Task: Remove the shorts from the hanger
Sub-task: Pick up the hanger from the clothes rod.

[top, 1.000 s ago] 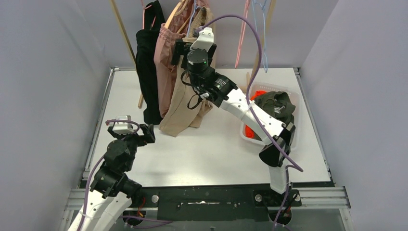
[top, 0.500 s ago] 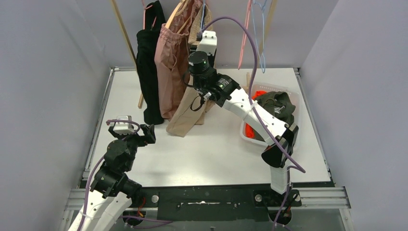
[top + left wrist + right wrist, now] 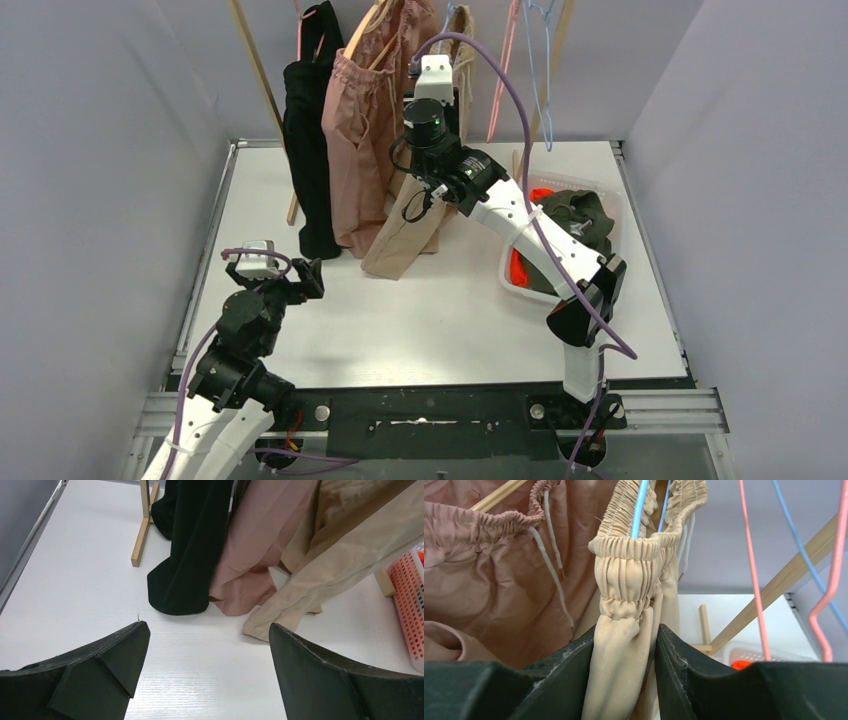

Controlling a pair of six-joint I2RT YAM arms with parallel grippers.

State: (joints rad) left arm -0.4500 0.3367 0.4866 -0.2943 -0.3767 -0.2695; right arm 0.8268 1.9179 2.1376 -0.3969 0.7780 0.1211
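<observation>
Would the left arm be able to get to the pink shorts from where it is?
Probably yes. The left gripper is open and faces the hem of the pink shorts, with only bare table between them. The right gripper grips the beige shorts higher up, off that path.

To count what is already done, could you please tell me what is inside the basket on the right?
In the basket, dark olive shorts lie on top of orange shorts. Anything beneath them is covered.
</observation>
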